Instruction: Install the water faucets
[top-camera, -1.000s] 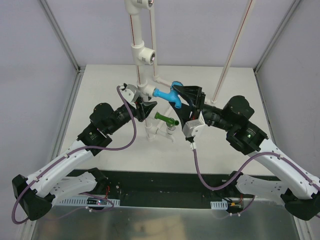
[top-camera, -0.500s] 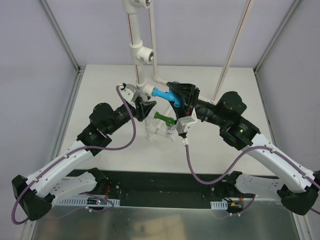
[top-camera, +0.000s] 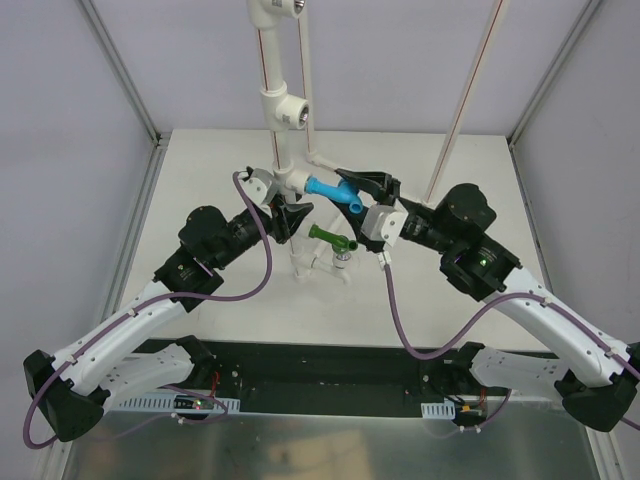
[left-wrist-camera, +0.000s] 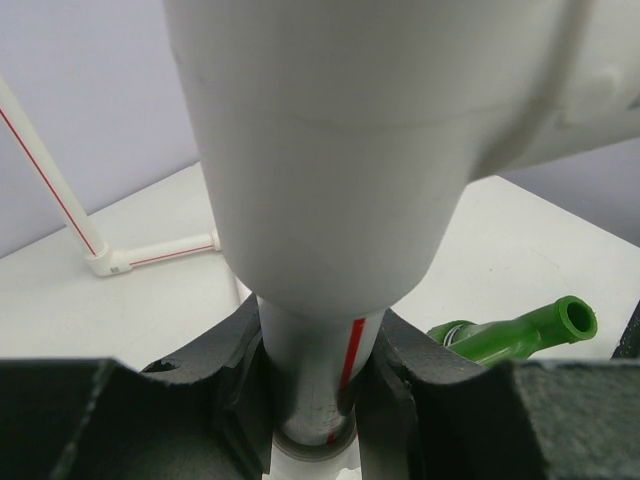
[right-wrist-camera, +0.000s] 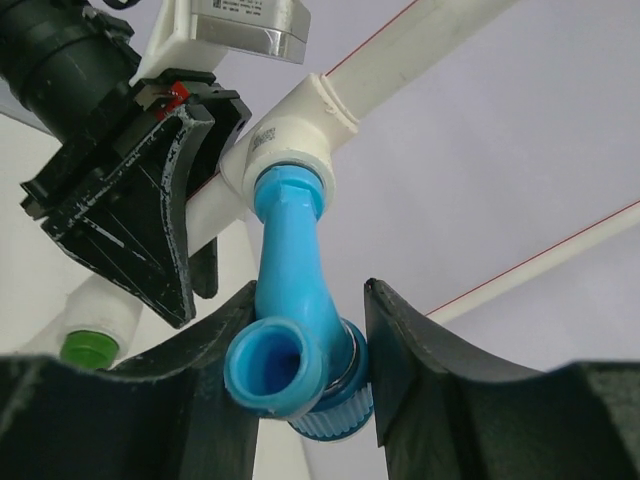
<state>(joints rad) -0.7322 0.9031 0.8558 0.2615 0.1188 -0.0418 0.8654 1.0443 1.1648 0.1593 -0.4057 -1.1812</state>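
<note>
The light blue plastic faucet (top-camera: 328, 188), threaded into the white tee socket (right-wrist-camera: 290, 150), is now clenched by the right gripper (right-wrist-camera: 312, 295), whose jaws have just closed and rolled, likely tightening it. The left gripper (left-wrist-camera: 310, 400) stays clamped on the white red-striped upright pipe (left-wrist-camera: 312, 355).

White pipe upright (top-camera: 267, 60), red-striped, with tee socket (top-camera: 285, 109) partway up. Thin slanted pipe (top-camera: 464, 100), right rear. Elbow pipe (left-wrist-camera: 108, 263) lying on white table (top-camera: 450, 300).

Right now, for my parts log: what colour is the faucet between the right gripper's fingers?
Light blue faucet; clearest in the right wrist view.
</note>
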